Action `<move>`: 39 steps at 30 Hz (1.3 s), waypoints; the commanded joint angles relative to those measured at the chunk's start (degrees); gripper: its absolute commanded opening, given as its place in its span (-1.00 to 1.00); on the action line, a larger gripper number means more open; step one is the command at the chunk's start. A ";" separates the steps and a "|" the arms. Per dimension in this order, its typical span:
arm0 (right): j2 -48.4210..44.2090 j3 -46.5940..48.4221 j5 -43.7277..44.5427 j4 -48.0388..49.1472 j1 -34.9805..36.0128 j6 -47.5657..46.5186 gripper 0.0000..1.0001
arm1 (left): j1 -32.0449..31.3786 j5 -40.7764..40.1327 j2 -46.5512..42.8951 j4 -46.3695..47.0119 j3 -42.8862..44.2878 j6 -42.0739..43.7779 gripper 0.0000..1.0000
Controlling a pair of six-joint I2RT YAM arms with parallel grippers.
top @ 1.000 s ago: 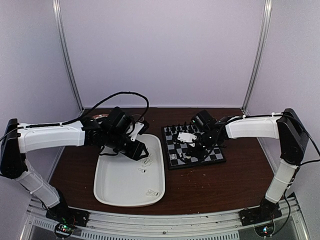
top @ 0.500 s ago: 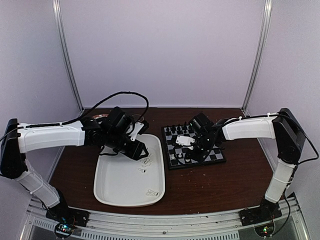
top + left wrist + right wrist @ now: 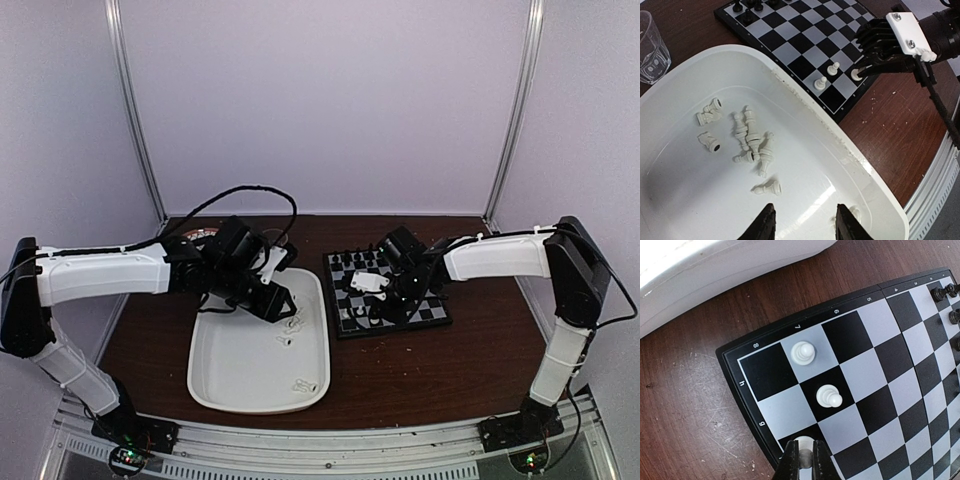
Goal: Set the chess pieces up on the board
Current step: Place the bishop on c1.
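Observation:
The board [image 3: 436, 312] lies right of the tray, black and pale checks. Two white chess pieces [image 3: 803, 352] [image 3: 829, 396] stand upright in its near-left corner, also seen in the left wrist view [image 3: 820, 82]. My right gripper [image 3: 805, 460] is shut on a third white piece [image 3: 804, 444], low over a dark square at the board's edge next to those two. In the top view this gripper [image 3: 378, 312] is over the board's near-left part. My left gripper [image 3: 807, 222] hangs open above the tray, nothing between its fingers. Several white pieces [image 3: 751, 136] lie toppled in the tray.
The white oblong tray [image 3: 213, 392] sits left of the board, its rim [image 3: 840, 141] close to the board's edge. Black chessmen [image 3: 747, 7] line the board's far side. A clear glass [image 3: 650, 47] stands beyond the tray's far edge.
My right gripper has shifted a little left and nearer the board's front edge, still holding the white piece. The left arm has barely moved.

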 commanded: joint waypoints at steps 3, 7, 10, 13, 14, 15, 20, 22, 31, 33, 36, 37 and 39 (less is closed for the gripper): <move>0.58 0.13 0.75 -0.87 0.67 -0.05 -0.88 | 0.43 0.04 -0.91 2.55 -0.84 -0.69 -0.17; 0.59 0.12 1.12 -0.88 0.67 0.20 -0.86 | 0.47 0.17 -0.93 2.59 -0.93 -0.87 -0.17; 0.67 0.12 1.88 -0.83 0.67 0.16 -0.83 | 0.47 0.31 -0.93 2.79 -1.08 -1.02 -0.17; 0.77 0.03 2.31 -0.73 0.67 0.18 -0.83 | 0.48 0.39 -0.90 2.81 -1.19 -1.13 -0.17; 0.82 0.10 2.59 -0.72 0.67 0.29 -0.83 | 0.46 0.32 -0.95 2.81 -1.27 -1.13 -0.17; 0.86 0.14 2.86 -0.78 0.67 0.31 -0.83 | 0.46 0.32 -1.03 2.79 -1.33 -1.21 -0.17; -0.12 0.06 2.40 -1.12 0.67 0.42 -0.75 | 0.43 0.32 -1.29 2.69 -1.52 -1.22 -0.17; -0.72 0.10 2.47 -1.16 0.67 0.93 -0.69 | 0.44 0.26 -1.51 2.68 -1.63 -1.22 -0.17; -2.79 0.68 1.79 -2.13 0.67 1.78 -0.53 | 0.43 0.19 -1.51 2.73 -1.71 -1.31 -0.17; -3.84 1.22 1.70 -3.03 0.62 2.21 -0.52 | 0.45 -0.36 -1.65 2.32 -1.61 -1.35 -0.17; -6.92 2.92 0.89 -6.28 0.44 2.35 -0.50 | 0.75 -3.75 -1.33 -1.37 -0.32 -2.46 -0.17; -8.74 3.45 0.41 -7.41 0.18 2.37 -0.48 | 0.85 -4.94 -0.78 -3.35 0.59 -2.99 -0.16; -10.61 5.29 -1.25 -10.77 -0.79 2.63 -0.47 | 0.88 -8.83 1.06 -9.03 3.18 -4.04 -0.17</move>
